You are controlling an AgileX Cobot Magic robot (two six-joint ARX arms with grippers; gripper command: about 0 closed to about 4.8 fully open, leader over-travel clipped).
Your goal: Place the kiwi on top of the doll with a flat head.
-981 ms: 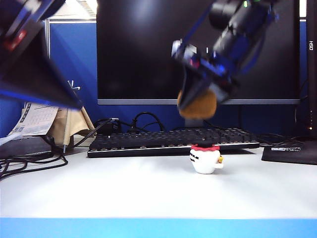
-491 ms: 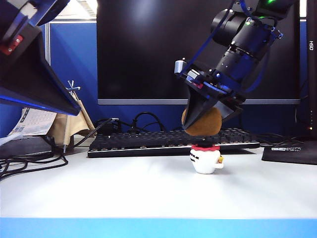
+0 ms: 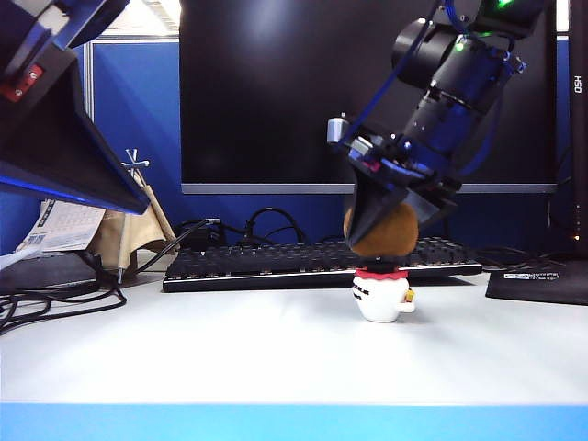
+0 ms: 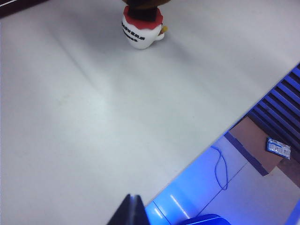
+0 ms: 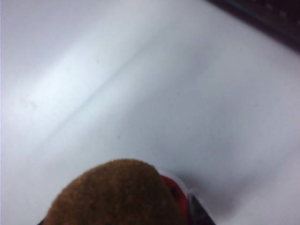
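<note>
A: What does the fruit look like?

B: The kiwi (image 3: 382, 233) is a fuzzy, brown-olive oval, a little wider than the figure under it. In the right wrist view its rough skin (image 5: 117, 194) fills the near edge, with a sliver of red showing beside it.

A: And the figure?

B: The doll with a flat head (image 3: 381, 292) is a small, round white figurine with a black cap, a red frilly band, dark marks on its side and a small yellow spot. It stands upright on the white bench (image 3: 230, 354), towards the far edge, just in front of the black keyboard (image 3: 276, 261). The left wrist view shows its red band and dark lettering (image 4: 139, 32).

A: Where is the kiwi against it?

B: Directly over the cap, at or just above it; whether they touch I cannot tell.

A: The grippers?

B: The right gripper (image 3: 393, 217) comes down at a slant from above and pinches the kiwi between its dark fingers. The left gripper (image 3: 55, 138) hangs high over the bench's left side, well apart from the doll; it is pressed together, with nothing in it.
</note>
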